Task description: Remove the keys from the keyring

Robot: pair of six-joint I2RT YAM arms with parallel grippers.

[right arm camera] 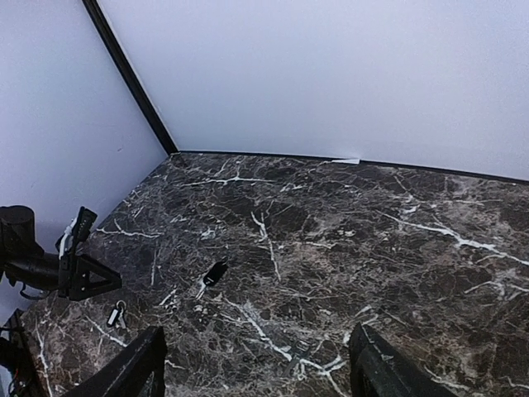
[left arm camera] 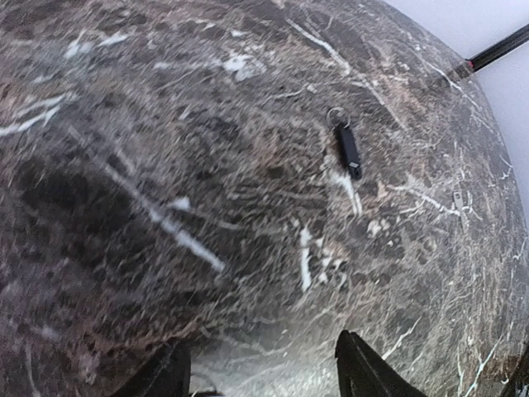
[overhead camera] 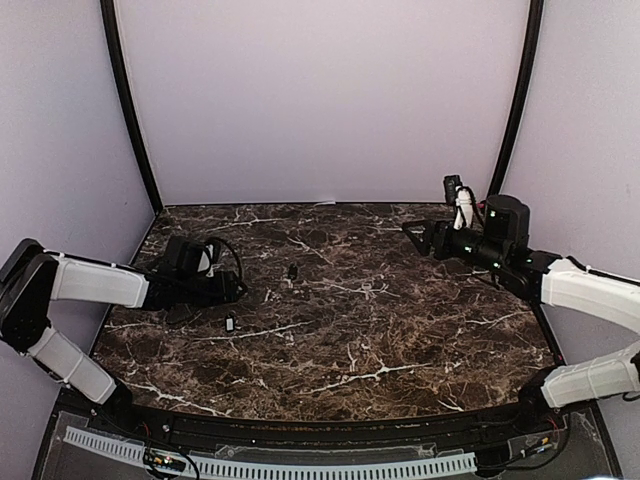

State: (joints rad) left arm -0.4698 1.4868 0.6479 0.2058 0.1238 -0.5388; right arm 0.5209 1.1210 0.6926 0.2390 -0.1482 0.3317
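Note:
One dark key lies flat on the marble table with the thin silvery keyring at its far end. That key is ahead of my left gripper, apart from it. My left gripper is open and empty. A second small piece with pale glints, apparently another key, lies just nearer the front edge than the left gripper. My right gripper hovers at the back right, far from both. In its own view the right gripper is open and empty, and the dark key lies well ahead.
The dark marble table is walled by pale panels with black corner poles. From the right wrist view my left gripper stands at the far left. A tiny pale fleck lies right of the dark key.

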